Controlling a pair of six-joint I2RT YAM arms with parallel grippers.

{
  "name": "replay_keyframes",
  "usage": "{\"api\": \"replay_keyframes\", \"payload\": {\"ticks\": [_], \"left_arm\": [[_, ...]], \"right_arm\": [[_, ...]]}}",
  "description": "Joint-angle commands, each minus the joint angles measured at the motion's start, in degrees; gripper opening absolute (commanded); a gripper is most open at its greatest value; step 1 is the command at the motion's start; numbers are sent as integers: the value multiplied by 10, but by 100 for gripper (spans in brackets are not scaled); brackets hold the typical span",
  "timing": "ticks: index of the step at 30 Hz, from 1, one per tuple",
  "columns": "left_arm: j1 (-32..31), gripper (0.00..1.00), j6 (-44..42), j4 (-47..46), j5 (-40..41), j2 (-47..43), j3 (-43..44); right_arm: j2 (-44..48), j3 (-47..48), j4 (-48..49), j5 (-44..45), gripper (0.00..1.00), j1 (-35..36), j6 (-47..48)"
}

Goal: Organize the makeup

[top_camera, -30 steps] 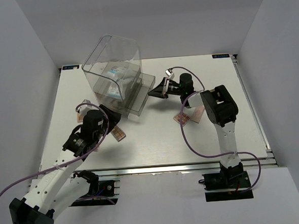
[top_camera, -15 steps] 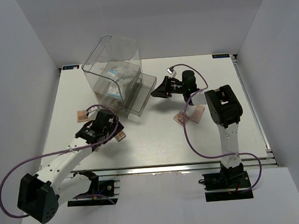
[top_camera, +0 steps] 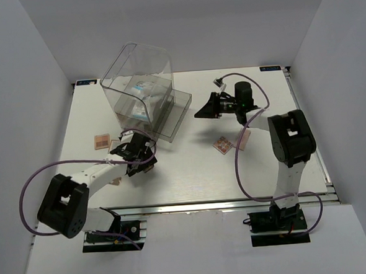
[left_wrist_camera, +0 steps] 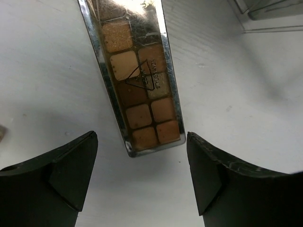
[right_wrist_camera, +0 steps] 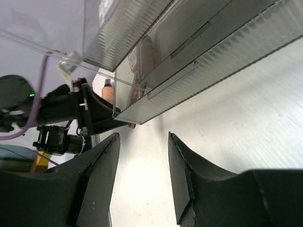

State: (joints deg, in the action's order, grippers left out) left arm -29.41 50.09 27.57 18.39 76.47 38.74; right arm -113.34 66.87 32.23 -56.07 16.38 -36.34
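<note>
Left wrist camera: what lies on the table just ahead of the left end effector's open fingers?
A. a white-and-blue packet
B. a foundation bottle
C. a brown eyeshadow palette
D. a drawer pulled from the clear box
C: the left wrist view shows a brown eyeshadow palette lying flat on the table. Its near end sits between the spread fingers of the left end effector, which do not touch it.
</note>
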Motion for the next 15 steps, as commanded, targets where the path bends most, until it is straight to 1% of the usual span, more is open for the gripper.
{"api": "replay_keyframes", "payload": {"ticks": [1,8,15], "left_arm": [[2,85,-25,-35,14,20,19],[5,86,-38,-37,22,96,51],[6,85,-30,-41,17,127,53]], "right_arm": [[51,-22,-27,-15,51,-19,65],[100,-68,-30,-12,51,-21,79],[119,-82,-35,-15,51,-22,87]]}}
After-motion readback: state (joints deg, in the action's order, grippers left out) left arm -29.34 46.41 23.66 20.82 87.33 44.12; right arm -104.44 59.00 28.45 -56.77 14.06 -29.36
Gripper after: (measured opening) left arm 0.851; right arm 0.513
